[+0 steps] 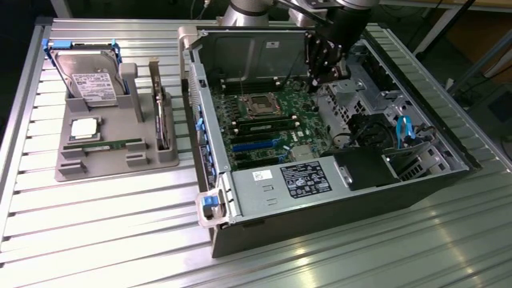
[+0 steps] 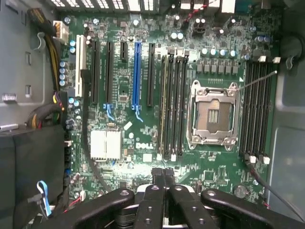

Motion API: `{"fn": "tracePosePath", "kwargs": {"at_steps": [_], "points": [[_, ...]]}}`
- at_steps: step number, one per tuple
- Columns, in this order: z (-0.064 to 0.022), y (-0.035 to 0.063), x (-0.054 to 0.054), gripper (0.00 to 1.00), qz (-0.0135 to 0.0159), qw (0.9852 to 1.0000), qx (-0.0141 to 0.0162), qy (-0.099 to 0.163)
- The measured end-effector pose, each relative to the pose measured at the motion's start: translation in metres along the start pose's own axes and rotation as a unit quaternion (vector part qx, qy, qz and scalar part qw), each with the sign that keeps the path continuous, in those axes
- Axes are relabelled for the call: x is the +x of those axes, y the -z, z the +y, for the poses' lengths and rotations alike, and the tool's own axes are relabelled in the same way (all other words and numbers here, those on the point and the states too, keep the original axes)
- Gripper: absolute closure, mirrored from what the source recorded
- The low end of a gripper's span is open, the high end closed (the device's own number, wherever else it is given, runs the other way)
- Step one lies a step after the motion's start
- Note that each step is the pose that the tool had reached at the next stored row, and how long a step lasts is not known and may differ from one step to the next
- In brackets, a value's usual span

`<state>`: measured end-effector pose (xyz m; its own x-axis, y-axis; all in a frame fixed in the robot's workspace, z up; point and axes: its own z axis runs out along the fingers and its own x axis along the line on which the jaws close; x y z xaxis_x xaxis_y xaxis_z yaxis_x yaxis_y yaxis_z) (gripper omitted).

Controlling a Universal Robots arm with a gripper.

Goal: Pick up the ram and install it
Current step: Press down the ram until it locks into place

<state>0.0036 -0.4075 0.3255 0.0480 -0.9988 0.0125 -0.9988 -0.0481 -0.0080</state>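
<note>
Fig.: my gripper [image 2: 164, 175], shut & empty, over mobo [image 2: 221, 167]; ram [image 1: 104, 144] in tray [image 1: 104, 171] nr tabletop's ext.-view-left edge. Grip it square across long edges.

The table [image 1: 104, 240] is of metal, made from long ribbed aluminium slats that run across the frame. Strong light reflects on the slats in the lower right and at the left edge. In the upper right corner, beyond the table, there are a dark floor [image 1: 497, 99] and grey metal legs [image 1: 478, 60].
</note>
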Motion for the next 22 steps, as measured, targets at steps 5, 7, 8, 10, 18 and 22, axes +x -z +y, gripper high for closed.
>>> {"fn": "tracePosePath", "kwargs": {"at_steps": [5,7,8,10,18,22], "points": [[0.0000,-0.0045,0.000,0.89,-0.0001,1.0000,-0.0002,0.000],[0.0000,-0.0111,0.000,0.89,0.0000,1.0000,-0.0002,0.000],[0.0001,-0.0149,0.000,0.89,-0.0001,1.0000,-0.0002,0.000],[0.0001,-0.0229,0.000,0.89,-0.0001,1.0000,-0.0002,0.000],[0.0003,-0.0460,-0.001,0.89,0.0000,1.0000,-0.0002,0.000],[0.0004,-0.0544,-0.001,0.89,0.0000,1.0000,-0.0002,0.000]]}}
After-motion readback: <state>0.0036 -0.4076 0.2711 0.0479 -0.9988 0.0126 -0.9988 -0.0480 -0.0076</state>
